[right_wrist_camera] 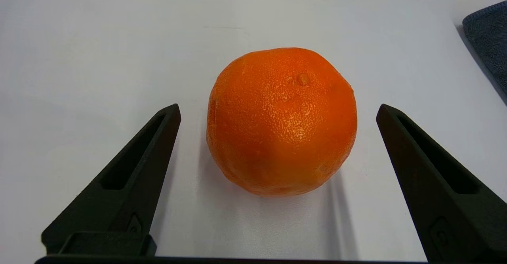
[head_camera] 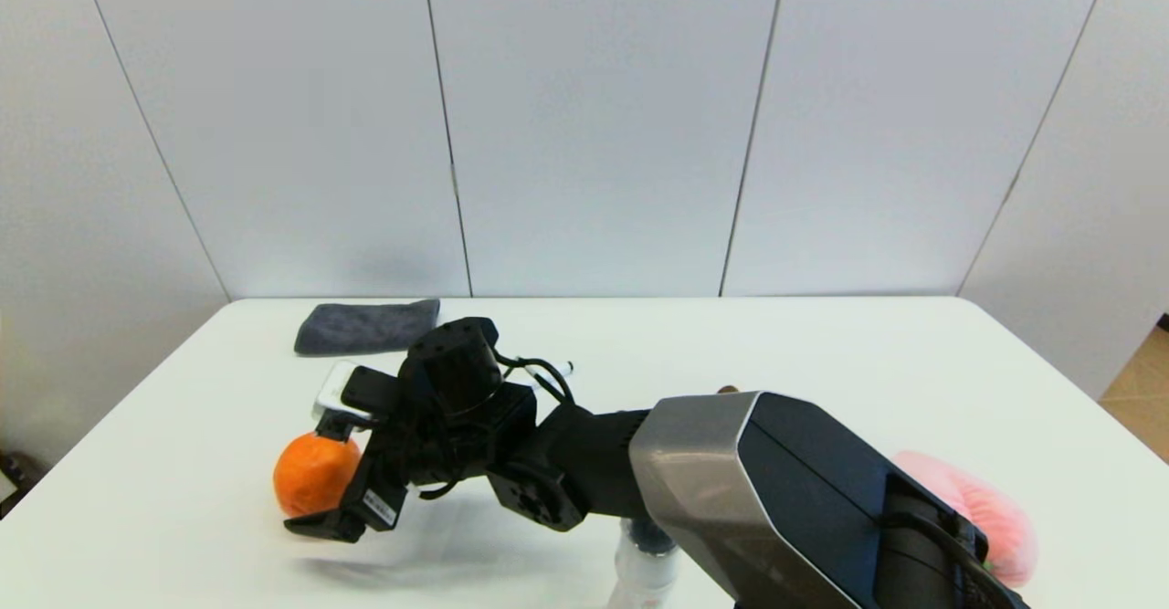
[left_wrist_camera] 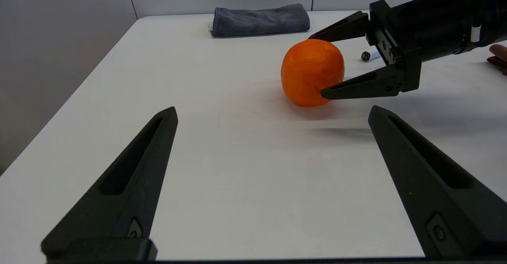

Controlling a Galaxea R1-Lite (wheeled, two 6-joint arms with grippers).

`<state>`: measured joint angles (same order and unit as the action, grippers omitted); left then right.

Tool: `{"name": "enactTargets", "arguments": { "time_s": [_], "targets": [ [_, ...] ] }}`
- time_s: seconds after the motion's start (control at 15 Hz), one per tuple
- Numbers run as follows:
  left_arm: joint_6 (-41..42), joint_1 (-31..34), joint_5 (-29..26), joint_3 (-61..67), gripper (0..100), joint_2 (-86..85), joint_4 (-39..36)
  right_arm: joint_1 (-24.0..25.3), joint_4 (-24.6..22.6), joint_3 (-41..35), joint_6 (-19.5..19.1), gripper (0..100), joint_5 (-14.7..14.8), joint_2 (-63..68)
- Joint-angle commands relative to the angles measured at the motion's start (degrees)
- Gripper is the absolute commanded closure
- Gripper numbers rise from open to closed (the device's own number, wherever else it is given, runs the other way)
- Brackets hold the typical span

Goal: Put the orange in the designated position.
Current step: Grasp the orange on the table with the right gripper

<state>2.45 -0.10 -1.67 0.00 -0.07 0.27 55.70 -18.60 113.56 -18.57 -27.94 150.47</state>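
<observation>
The orange rests on the bare white table near its left front. My right arm reaches across to it. The right gripper is open, with one finger on each side of the fruit and a gap showing at both sides. My left gripper is open and empty, low over the table a short way in front of the orange; it is out of the head view. No mark on the table shows the designated position.
A folded grey cloth lies at the back left. A pink plush sits at the front right, partly behind my right arm. A clear bottle stands at the front edge. A small marker lies beyond the orange.
</observation>
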Motion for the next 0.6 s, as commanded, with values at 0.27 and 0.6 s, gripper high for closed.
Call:
{"name": "enactTargets", "arguments": {
  "time_s": [0.27, 0.6],
  "targets": [
    [0.01, 0.01, 0.0, 0.0, 0, -0.01, 0.0, 0.64, -0.12, 0.0, -0.15, 0, -0.1, 0.26],
    [0.01, 0.01, 0.0, 0.0, 0, 0.07, 0.0, 0.64, -0.12, 0.0, -0.24, 0, -0.1, 0.53]
  ]
}}
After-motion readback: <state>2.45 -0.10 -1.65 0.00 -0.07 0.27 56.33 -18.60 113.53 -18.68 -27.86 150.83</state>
